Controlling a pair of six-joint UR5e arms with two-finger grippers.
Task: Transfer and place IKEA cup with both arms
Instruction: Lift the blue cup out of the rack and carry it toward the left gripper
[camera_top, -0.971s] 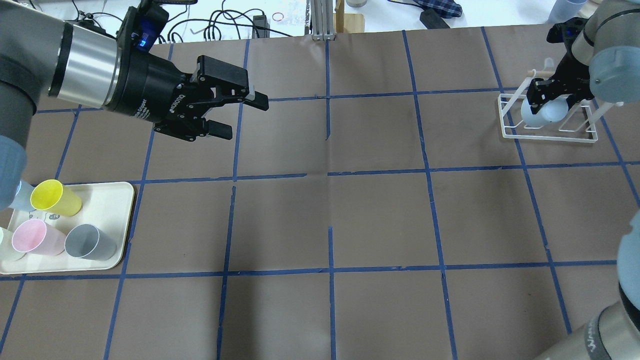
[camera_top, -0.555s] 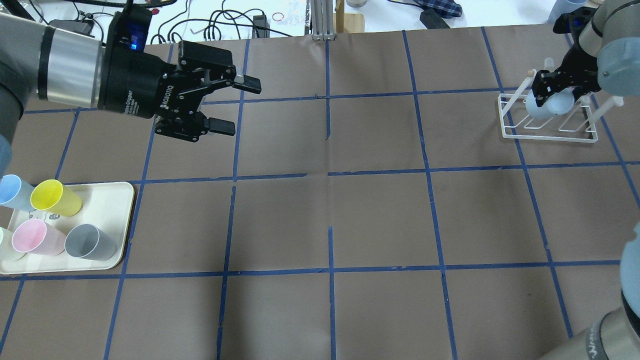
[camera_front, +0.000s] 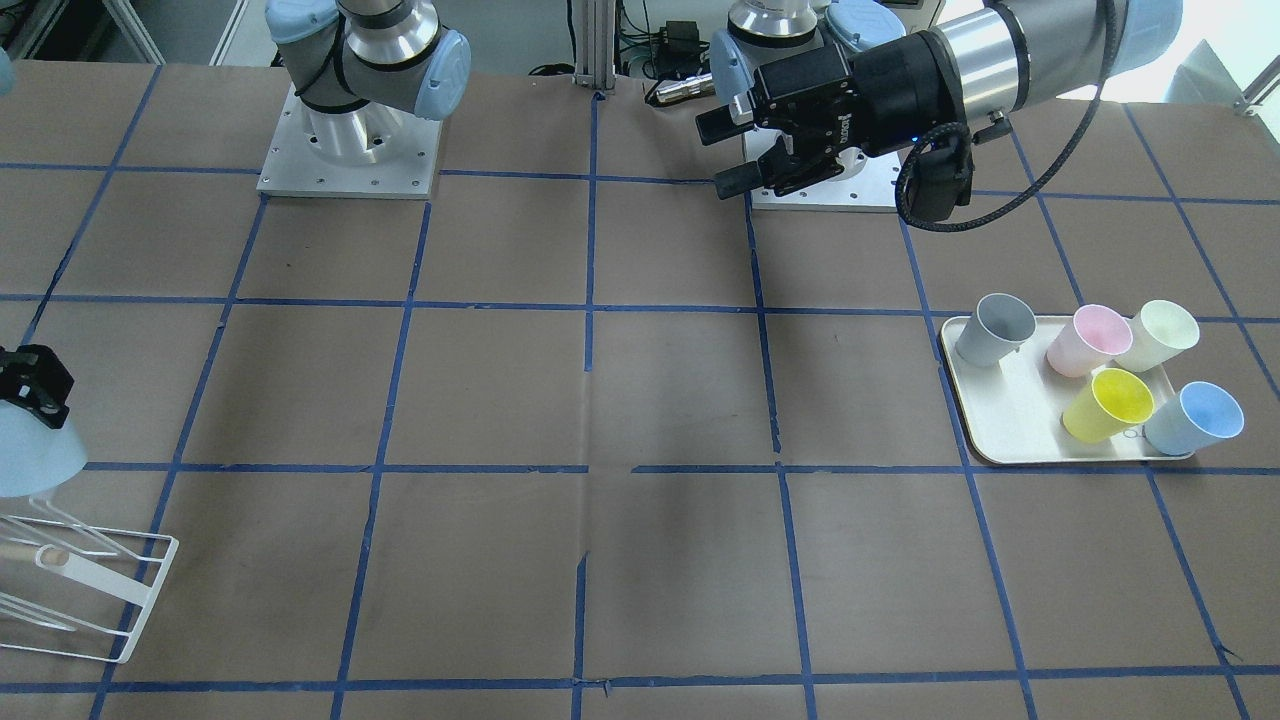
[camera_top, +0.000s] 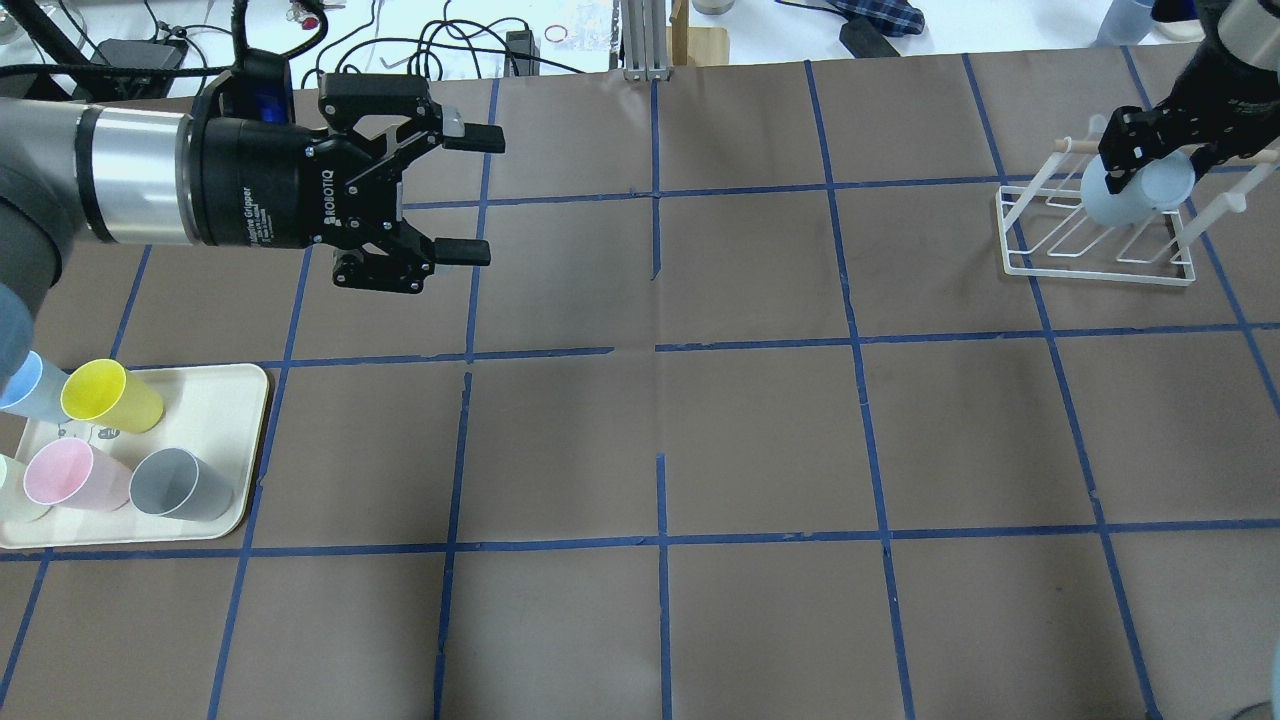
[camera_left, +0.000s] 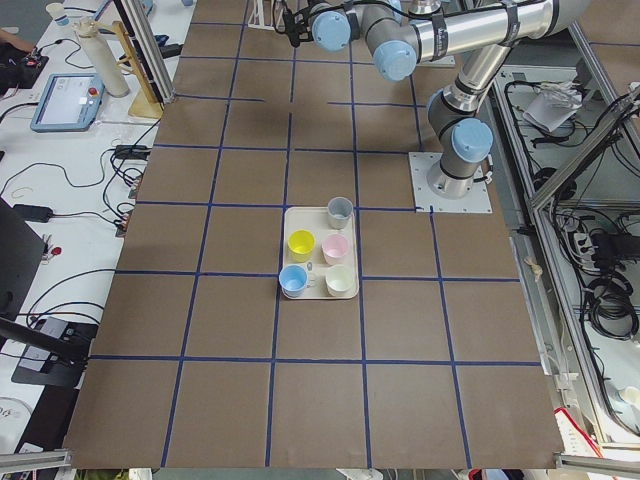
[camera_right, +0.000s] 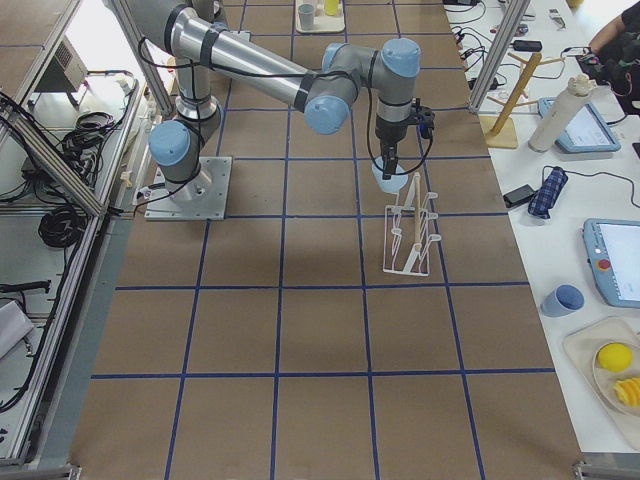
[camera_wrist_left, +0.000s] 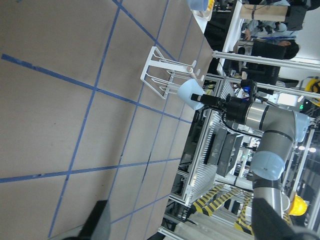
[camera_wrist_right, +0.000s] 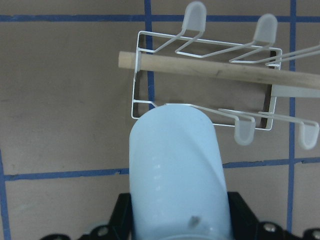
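Note:
My right gripper (camera_top: 1143, 160) is shut on the pale-blue IKEA cup (camera_top: 1132, 197) and holds it tilted just above the white wire rack (camera_top: 1095, 270). The right wrist view shows the cup (camera_wrist_right: 175, 170) over the rack's near edge (camera_wrist_right: 142, 107), beside its wooden rod. In the front view the cup (camera_front: 30, 455) hangs at the left edge. My left gripper (camera_top: 482, 195) is open and empty above the table's far left part. It also shows in the front view (camera_front: 715, 155). A second blue cup (camera_front: 1195, 418) sits at the tray's edge.
A cream tray (camera_top: 225, 400) at the near left holds yellow (camera_top: 105, 395), pink (camera_top: 65, 475), grey (camera_top: 180, 483) and pale cups. Cables and clutter lie beyond the table's far edge. The brown table has a blue tape grid.
My right gripper has lifted the blue cup up and to the right over the rack. My left gripper has levelled out and drawn back a little, still open.

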